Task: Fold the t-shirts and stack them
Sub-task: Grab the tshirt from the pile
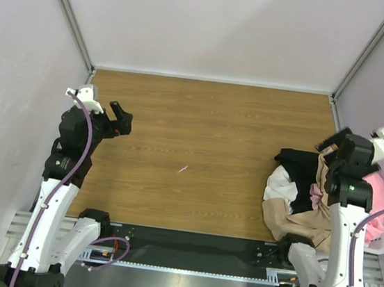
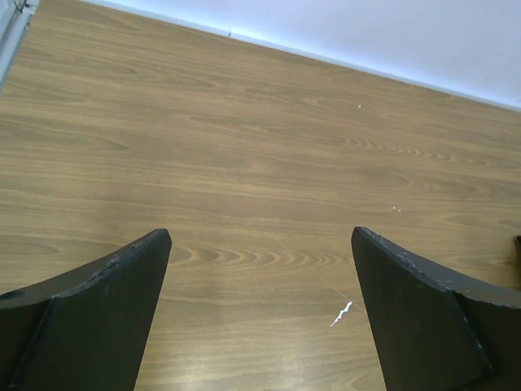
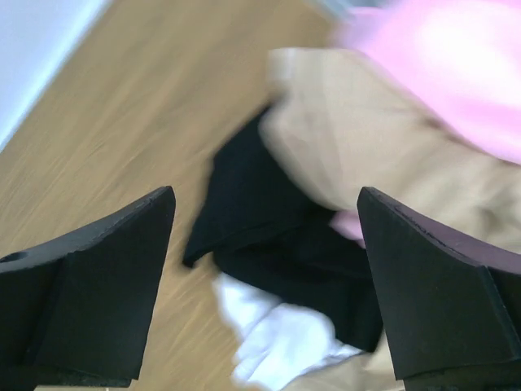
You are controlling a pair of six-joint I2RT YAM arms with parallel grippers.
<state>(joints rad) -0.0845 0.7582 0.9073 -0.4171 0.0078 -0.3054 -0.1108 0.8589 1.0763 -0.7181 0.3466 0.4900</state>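
A loose heap of t-shirts lies at the table's right edge: a black one (image 1: 300,167), a white one (image 1: 279,189), a tan one (image 1: 296,223) and a pink one (image 1: 381,198). My right gripper (image 1: 330,148) hangs open above the heap's far side. In the blurred right wrist view its jaws (image 3: 264,199) stand wide over the black shirt (image 3: 269,220), with white cloth (image 3: 285,334) below, tan (image 3: 350,138) and pink (image 3: 440,57) beyond. My left gripper (image 1: 122,117) is open at the far left, over bare wood (image 2: 260,244), holding nothing.
The wooden table (image 1: 198,151) is walled by white panels on three sides. A small white speck (image 1: 183,169) lies near its middle, also in the left wrist view as a white speck (image 2: 342,314). A white basket rim (image 1: 381,244) shows under the pink cloth.
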